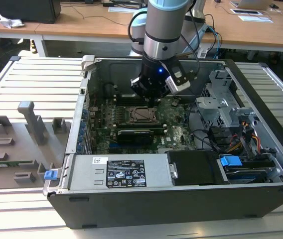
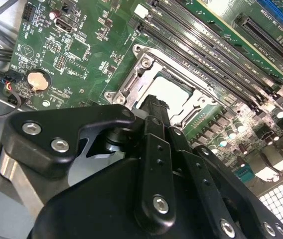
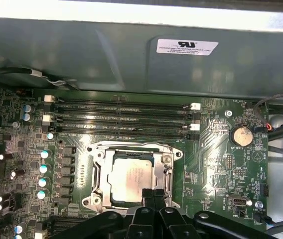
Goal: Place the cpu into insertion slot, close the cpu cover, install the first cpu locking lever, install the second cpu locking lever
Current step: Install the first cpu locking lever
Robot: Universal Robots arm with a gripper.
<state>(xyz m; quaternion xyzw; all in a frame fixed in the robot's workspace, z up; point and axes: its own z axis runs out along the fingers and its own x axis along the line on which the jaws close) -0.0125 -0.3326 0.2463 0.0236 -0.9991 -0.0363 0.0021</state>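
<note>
the cpu [image 3: 130, 177] lies flat in the insertion slot [image 3: 99, 174], mid-motherboard [image 3: 221, 164], its edges parallel to the memory slots [image 3: 121, 117]. the cpu cover [image 3: 167, 172] appears lowered around it. the hand [image 3: 153, 195], fingers pressed together and empty, hovers above the cover, apparently to press it down.

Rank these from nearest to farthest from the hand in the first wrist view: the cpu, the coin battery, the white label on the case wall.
1. The cpu, seated in the socket right at the hand.
2. The coin battery, off to one side on the board.
3. The white label, on the case wall beyond the memory slots.
</note>
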